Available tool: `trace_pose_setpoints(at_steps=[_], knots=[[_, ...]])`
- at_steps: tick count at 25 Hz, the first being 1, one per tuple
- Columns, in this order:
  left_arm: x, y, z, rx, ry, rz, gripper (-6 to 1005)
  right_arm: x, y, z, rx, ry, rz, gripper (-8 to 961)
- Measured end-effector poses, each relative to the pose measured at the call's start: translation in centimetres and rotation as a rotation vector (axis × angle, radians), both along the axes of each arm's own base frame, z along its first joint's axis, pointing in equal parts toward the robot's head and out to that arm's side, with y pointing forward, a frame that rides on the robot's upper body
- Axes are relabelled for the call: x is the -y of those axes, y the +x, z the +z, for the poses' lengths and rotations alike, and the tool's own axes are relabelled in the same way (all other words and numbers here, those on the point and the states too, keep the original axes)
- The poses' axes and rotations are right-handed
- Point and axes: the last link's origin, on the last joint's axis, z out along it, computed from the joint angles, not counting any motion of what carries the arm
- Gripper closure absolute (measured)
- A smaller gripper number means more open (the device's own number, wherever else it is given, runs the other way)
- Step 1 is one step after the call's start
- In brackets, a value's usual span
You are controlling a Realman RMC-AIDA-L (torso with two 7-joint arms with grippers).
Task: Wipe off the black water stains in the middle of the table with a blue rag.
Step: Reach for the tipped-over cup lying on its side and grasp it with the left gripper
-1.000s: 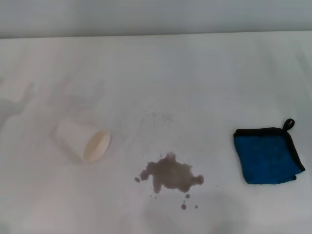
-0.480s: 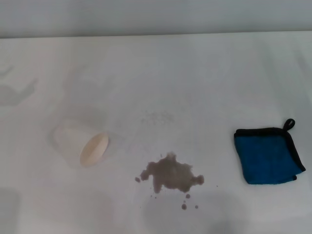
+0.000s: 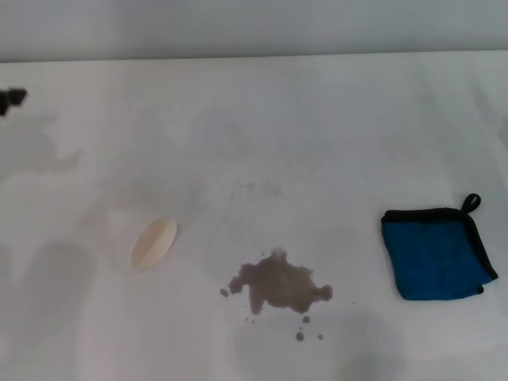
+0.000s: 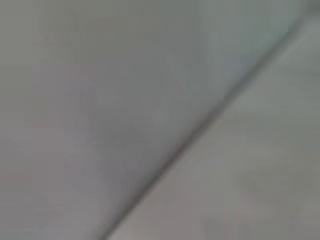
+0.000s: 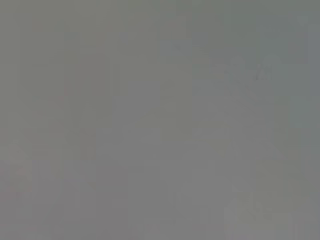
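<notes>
The black water stains (image 3: 278, 286) lie as a grey-brown splotch with small droplets in the near middle of the white table (image 3: 317, 135). The blue rag (image 3: 435, 254), with black trim and a corner loop, lies flat to the right of the stains, a clear gap between them. A small dark part of my left gripper (image 3: 9, 100) shows at the far left edge, far from both. My right gripper is out of view. The wrist views show only plain grey surfaces.
A white paper cup (image 3: 151, 242) lies on its side to the left of the stains, its mouth facing the stains. Faint speckled grey marks (image 3: 255, 190) lie behind the stains. The table's far edge (image 3: 254, 57) meets a grey wall.
A dark part of my left gripper has come into view at the far left edge. Shadows have shifted over the left of the table. Rag and stains have not moved.
</notes>
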Motion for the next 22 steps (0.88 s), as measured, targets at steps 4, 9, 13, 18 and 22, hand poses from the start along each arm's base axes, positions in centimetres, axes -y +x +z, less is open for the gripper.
trace_pose_setpoints(at_steps=[4,9,13,18,22], knots=[[0.2,1.8,-0.7,-0.179,-0.063,-0.068,111,0.2,0.1,-0.2,-0.008,0.000,-0.006,90],[0.3,3.6,-0.8,-0.297,-0.130,-0.133,112,0.2,0.0,-0.2,-0.008,0.000,-0.004,91],[0.3,4.2,-1.0,-0.364,-0.184,-0.187,111,0.2,-0.1,-0.3,-0.004,-0.004,0.005,91],[0.1,4.9,-2.4,-0.372,-0.255,-0.233,112,0.6,0.2,-0.2,-0.011,0.001,-0.004,92],[0.0,5.0,-4.3,-0.360,-0.335,-0.307,112,0.9,0.4,-0.2,-0.014,0.005,-0.013,92]])
